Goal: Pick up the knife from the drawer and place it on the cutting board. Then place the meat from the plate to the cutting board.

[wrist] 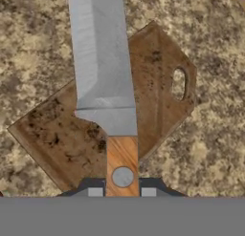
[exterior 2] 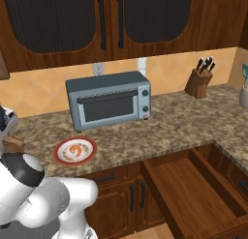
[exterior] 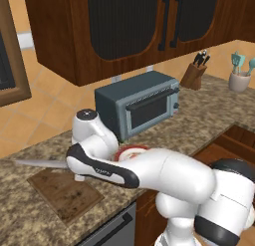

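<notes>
Your jaws are clamped on the knife (wrist: 106, 82) by its handle at the hand view's bottom centre, blade reaching past the board (wrist: 148, 106) lying mid-frame. Release it tilted and it could slide onto the worktop (wrist: 33, 48). One knife in your jaws, more in the block, one board, one plate (exterior 2: 74, 151), one meat (exterior 2: 75, 150).
</notes>
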